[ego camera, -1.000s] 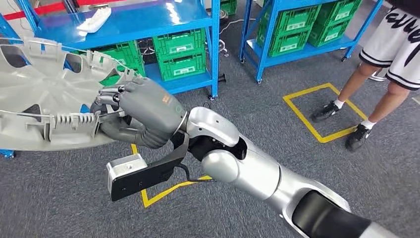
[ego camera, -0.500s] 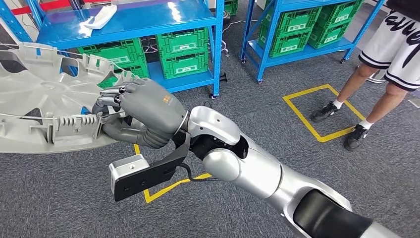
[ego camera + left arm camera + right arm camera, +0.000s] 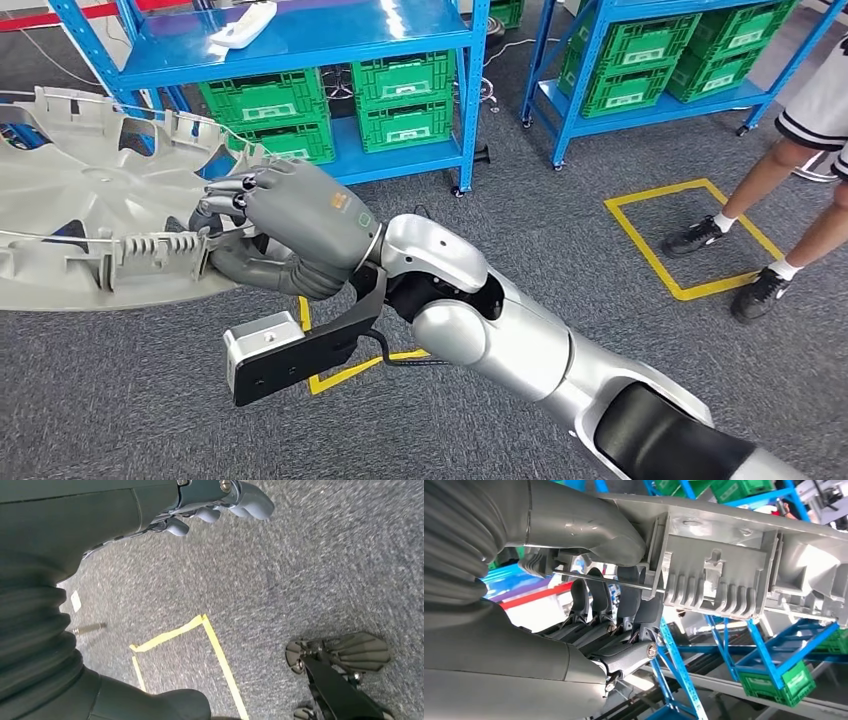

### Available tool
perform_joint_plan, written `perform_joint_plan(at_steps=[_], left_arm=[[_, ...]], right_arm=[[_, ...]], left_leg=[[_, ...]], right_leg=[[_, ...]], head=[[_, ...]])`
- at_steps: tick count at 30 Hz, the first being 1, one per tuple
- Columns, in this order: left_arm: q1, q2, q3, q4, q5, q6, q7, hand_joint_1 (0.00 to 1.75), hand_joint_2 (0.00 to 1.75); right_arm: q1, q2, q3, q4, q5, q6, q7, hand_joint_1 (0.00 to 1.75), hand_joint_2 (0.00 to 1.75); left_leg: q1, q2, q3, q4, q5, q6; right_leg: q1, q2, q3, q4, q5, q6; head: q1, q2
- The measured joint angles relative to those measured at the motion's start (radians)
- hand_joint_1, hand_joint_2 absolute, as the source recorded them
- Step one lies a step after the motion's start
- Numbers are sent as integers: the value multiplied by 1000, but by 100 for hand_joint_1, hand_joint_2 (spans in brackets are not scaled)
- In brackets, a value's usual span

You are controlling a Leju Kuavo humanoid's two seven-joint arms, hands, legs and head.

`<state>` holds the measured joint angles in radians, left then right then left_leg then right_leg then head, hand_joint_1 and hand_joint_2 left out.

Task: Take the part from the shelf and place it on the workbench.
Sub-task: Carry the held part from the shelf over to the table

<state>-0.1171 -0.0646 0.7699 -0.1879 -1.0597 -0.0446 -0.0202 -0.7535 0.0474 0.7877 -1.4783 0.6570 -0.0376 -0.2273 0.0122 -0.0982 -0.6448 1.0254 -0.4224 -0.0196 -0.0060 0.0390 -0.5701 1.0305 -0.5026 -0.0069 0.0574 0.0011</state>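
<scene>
My head camera looks forward and down from high on my body, onto my right arm and the blue shelf (image 3: 300, 40) at 12 o'clock. My right wrist camera sits close behind my fingers (image 3: 624, 600), sharing that shelf; my left wrist camera faces the floor (image 3: 300, 570).

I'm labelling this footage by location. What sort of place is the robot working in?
Likely a warehouse or factory stockroom: blue steel shelving holding green plastic crates, and yellow tape squares marked on the grey carpet.
</scene>
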Motion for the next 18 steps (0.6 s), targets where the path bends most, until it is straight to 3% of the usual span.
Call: perform_joint_plan(at_steps=[2, 4, 6, 7, 8, 9, 11, 13, 15, 18], left_arm=[[5, 2, 1, 0, 0, 0, 0, 0, 175], [6, 2, 1, 1, 0, 0, -1, 0, 175], [6, 1, 1, 1, 0, 0, -1, 0, 175], [7, 1, 1, 1, 0, 0, -1, 0, 175], [8, 2, 1, 1, 0, 0, -1, 0, 175], [9, 2, 1, 1, 0, 0, -1, 0, 175], [9, 4, 1, 1, 0, 0, -1, 0, 175], [7, 4, 1, 0, 0, 0, -1, 0, 175], [6, 4, 1, 0, 0, 0, -1, 0, 175], [4, 4, 1, 0, 0, 0, -1, 0, 175]], right_arm=[[-1, 1, 1, -1, 1, 0, 0, 175, 175], [-2, 3, 3, -2, 1, 0, 0, 175, 175], [-1, 3, 6, -3, 2, 0, 0, 175, 175], [0, 3, 8, -3, 2, 0, 0, 175, 175], [0, 3, 9, -3, 2, 0, 1, 175, 175], [0, 3, 11, -3, 2, 0, 1, 175, 175], [0, 3, 12, -3, 2, 1, 1, 175, 175], [0, 3, 12, -3, 2, 1, 1, 175, 175], [-1, 3, 12, -3, 2, 0, 1, 175, 175], [-2, 2, 13, -4, 2, 0, 0, 175, 175]], left_leg=[[1, 13, -11, 12, -9, -12], [2, 56, -49, 94, -60, -20], [3, 84, -103, 224, -121, -28], [3, 89, -118, 265, -134, -30], [3, 92, -113, 267, -128, -30], [2, 97, -88, 229, -106, -29], [-2, 136, -6, 90, -56, -21], [-7, 177, 40, 5, -41, -15], [-10, 185, 42, -3, -46, -14], [-14, 170, 43, -3, -41, -1]], right_leg=[[-1, -21, 1, -8, 9, -17], [-2, -43, 0, -13, 14, -28], [1, -66, -2, -13, 14, -31], [2, -78, -3, -13, 14, -32], [3, -90, -3, -12, 14, -32], [4, -101, -3, -12, 13, -32], [7, -122, -1, -10, 11, -29], [10, -132, 0, -8, 9, -27], [12, -134, 0, -8, 8, -25], [17, -145, -2, -6, 6, -19]], head=[[-3, 0], [-9, 0], [-12, 0], [-12, 0], [-12, 0], [-12, 0], [-12, 0], [-12, 0], [-13, 0], [-11, 0]])
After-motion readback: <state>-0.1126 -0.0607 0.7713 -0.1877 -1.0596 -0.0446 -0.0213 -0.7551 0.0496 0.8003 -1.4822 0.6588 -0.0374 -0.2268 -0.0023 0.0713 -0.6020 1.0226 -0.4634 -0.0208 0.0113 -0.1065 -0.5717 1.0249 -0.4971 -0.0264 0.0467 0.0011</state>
